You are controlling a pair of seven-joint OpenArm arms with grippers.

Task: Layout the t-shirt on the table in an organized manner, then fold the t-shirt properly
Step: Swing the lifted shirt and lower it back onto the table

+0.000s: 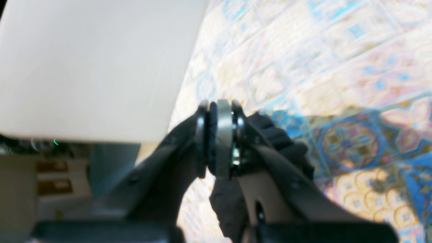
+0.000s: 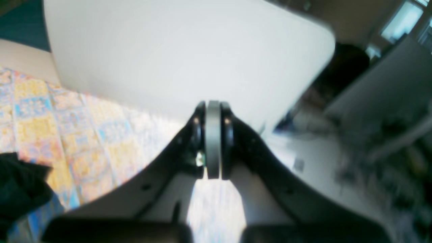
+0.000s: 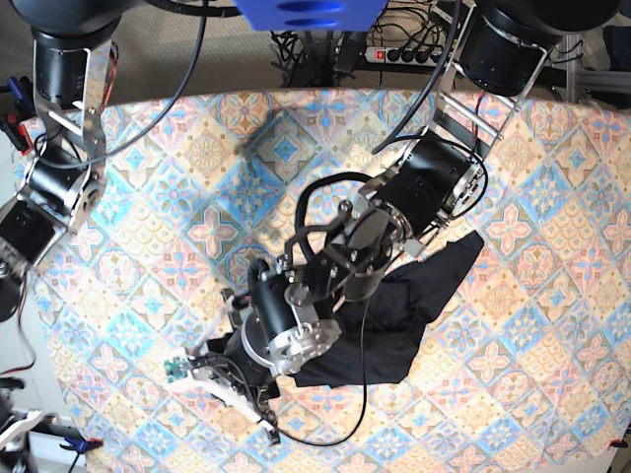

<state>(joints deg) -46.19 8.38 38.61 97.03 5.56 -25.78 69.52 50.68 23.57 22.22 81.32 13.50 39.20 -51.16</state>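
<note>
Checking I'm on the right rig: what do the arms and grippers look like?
Both arms are black with silver lattice brackets and loose black cables. The left arm has round black joint housings and a silver ring at the wrist. Each gripper, left gripper and right gripper, has two curved black fingers with grey pads.

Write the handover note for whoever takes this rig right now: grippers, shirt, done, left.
Left gripper: shut, pinching a bit of the black t-shirt high over the table.
Right gripper: shut, holding nothing, out at the table's edge away from the shirt.
T-shirt: crumpled in a dark heap near the table's middle, partly under the left arm.
Done: one edge of the shirt grasped.
Left: spread it flat, then do every fold.
</note>
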